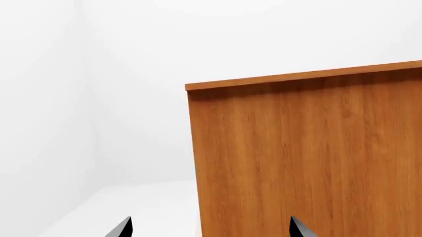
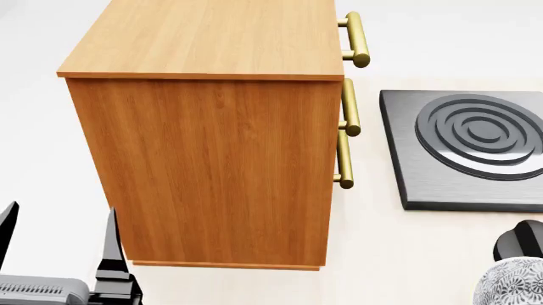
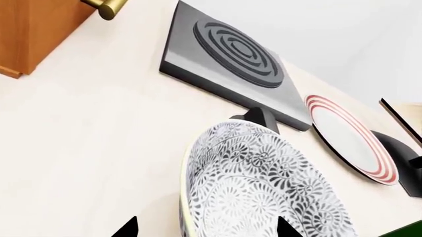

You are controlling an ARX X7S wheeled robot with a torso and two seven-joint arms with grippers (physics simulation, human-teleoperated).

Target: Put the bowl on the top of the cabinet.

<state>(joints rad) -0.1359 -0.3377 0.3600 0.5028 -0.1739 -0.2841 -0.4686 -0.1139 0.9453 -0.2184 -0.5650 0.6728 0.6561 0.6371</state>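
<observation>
The bowl (image 3: 257,182), white with a dense grey-black leaf pattern, fills the near part of the right wrist view and peeks in at the bottom right corner of the head view (image 2: 509,284). My right gripper (image 3: 205,228) is open, its two dark fingertips standing either side of the bowl's near rim without closing on it. It is out of the head view. The orange-brown cabinet (image 2: 212,165) stands tall in the middle, its flat top (image 2: 212,35) bare. My left gripper (image 2: 60,232) is open and holds nothing, low beside the cabinet's left side (image 1: 303,158).
A dark hob slab with raised rings (image 2: 471,146) lies right of the cabinet, past its brass handles (image 2: 350,108). A black rounded object (image 3: 260,118) sits just behind the bowl. A red-ringed plate (image 3: 349,138) and a pale wood rack edge (image 3: 402,113) lie further right.
</observation>
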